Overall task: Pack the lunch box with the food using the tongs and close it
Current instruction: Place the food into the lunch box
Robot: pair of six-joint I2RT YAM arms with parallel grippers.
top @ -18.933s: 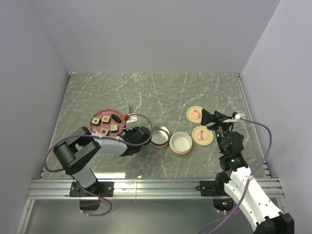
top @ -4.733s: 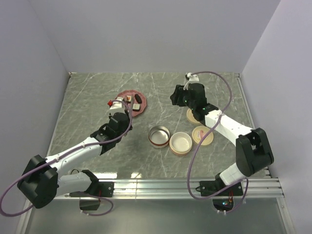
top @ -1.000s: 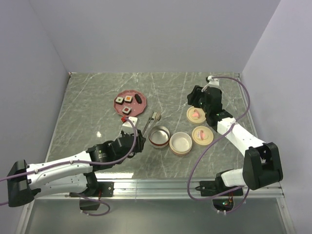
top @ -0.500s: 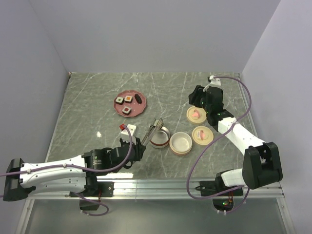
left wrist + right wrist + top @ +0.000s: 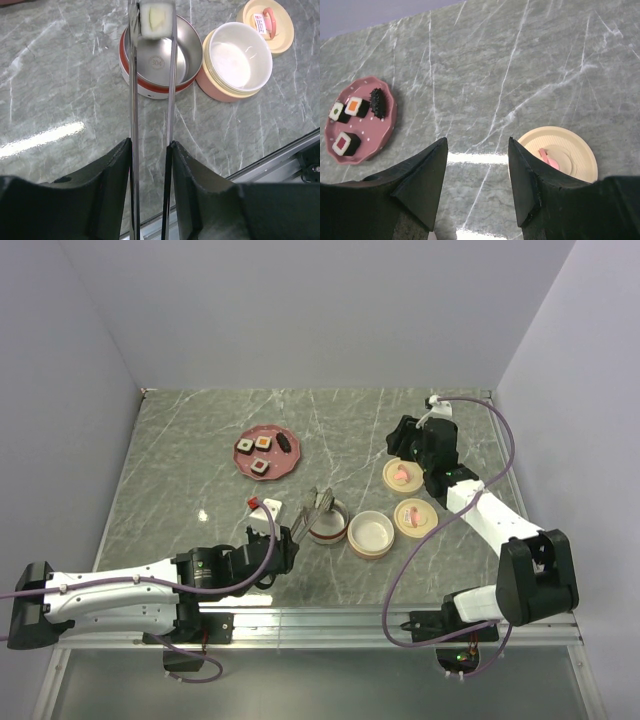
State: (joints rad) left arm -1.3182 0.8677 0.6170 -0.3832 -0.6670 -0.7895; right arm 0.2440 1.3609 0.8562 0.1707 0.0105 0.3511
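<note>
My left gripper (image 5: 150,145) is shut on the tongs (image 5: 132,100), its fingers pressing both slim metal arms. The tongs' tips pinch one white piece of food (image 5: 156,17) over the far-left rim of the steel, red-banded lunch box container (image 5: 150,91). From above, the tongs (image 5: 308,514) slant from the left gripper (image 5: 285,545) up to that container (image 5: 328,535). Several more food pieces (image 5: 260,467) lie on the pink dotted plate (image 5: 282,466). My right gripper (image 5: 476,145) hangs open and empty over the table at the back right.
A cream-and-pink bowl (image 5: 371,533) stands right of the steel container. Two cream lids with pink handles (image 5: 401,474) (image 5: 415,517) lie further right, under the right arm. The metal rail of the table's near edge (image 5: 320,620) runs behind the left arm.
My left arm has lifted the tongs and the food piece from the plate to over the steel container's rim. The right arm has also moved.
</note>
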